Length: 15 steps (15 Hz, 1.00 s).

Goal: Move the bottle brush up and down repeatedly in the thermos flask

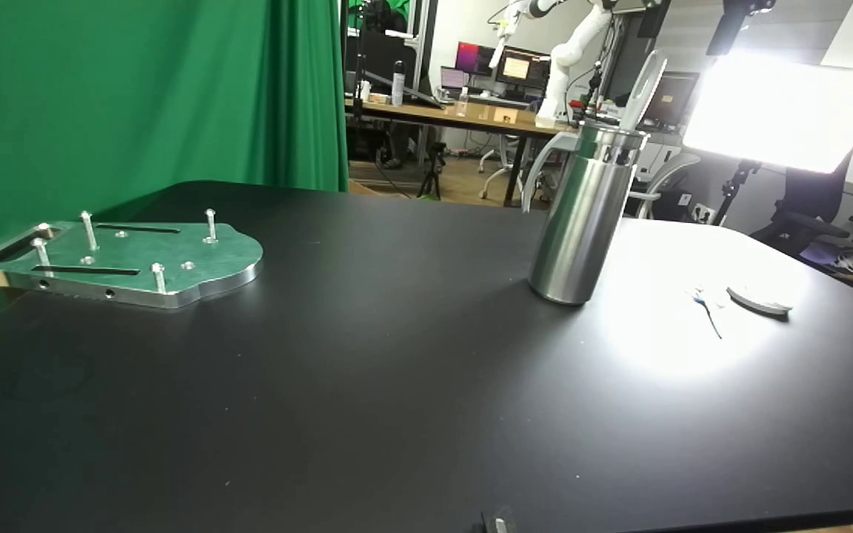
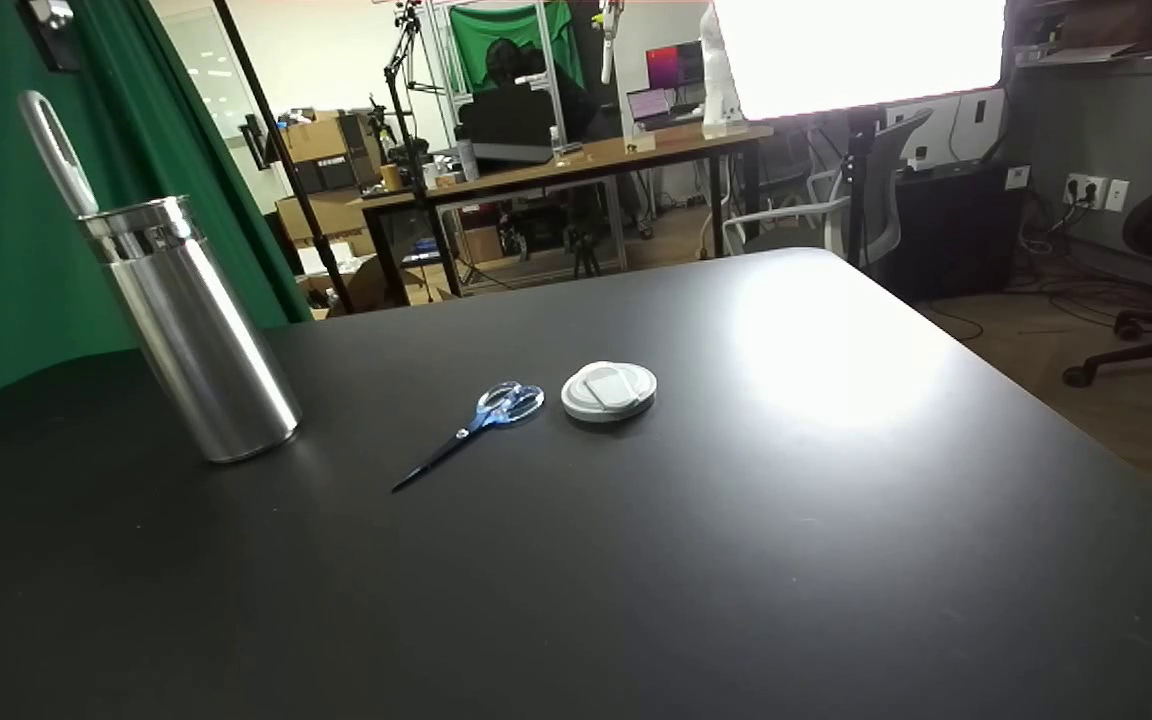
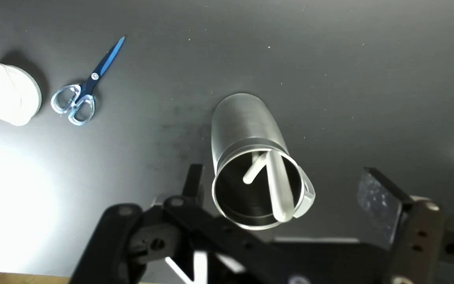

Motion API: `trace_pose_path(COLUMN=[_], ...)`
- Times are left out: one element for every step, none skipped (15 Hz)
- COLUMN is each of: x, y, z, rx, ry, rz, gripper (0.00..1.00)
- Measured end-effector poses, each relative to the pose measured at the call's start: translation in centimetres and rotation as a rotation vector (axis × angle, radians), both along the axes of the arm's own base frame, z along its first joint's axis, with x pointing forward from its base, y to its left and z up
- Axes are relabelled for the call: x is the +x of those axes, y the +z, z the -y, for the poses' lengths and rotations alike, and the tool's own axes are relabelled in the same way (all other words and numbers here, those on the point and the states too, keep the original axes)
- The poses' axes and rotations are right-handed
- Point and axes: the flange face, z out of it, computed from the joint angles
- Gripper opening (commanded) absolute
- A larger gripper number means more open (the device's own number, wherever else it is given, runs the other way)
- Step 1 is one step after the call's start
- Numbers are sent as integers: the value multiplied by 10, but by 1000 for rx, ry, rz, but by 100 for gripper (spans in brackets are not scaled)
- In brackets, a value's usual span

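The silver thermos flask (image 1: 582, 229) stands upright on the black table and also shows in an exterior view (image 2: 206, 350) and the wrist view (image 3: 244, 118). The pale bottle brush (image 1: 633, 115) leans in its mouth, the slotted handle end sticking out above the rim; it also shows in an exterior view (image 2: 84, 196) and the wrist view (image 3: 280, 189). The brush's lower part is hidden inside the flask. My gripper (image 3: 286, 185) is open and empty above the flask, its fingers apart on either side of mouth and handle. Dark parts resembling fingertips show at both exterior views' top edges.
Scissors (image 2: 481, 420) with clear-blue handles and a white round lid (image 2: 609, 392) lie beside the flask. A green plate with upright pegs (image 1: 138, 255) lies at the table's other end. The flask's pale side handle (image 1: 541, 159) sticks out. A bright lamp panel (image 1: 789, 111) stands behind.
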Motion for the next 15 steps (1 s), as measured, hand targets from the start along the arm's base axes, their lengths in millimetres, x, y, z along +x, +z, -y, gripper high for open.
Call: trace_pose_path(x=[3,5,7,10,11,13,14,15,16,16,17,17,17,17,18], y=[-4,-9,-14,-18,-23,-27,-30,-33,-35,-37,-38,-39,-40,-40,-40], z=[-1,-2,-3,-4,-5,-6,-7,-8,-8,-8,-8,-8,-8,-8,-8], rx=[0,1,1,1,0,0,0,0,0,0,0,-1,-1,-1,-1], ry=[1,3,5,7,9,12,13,14,15,15,15,15,15,15,15], rz=[2,1,-1,-3,-6,-9,-10,-12,-14,-17,-19,-22,-24,-25,-25], gripper=[100,75,74,68,60,53,47,39,33,27,19,12,5,1,0])
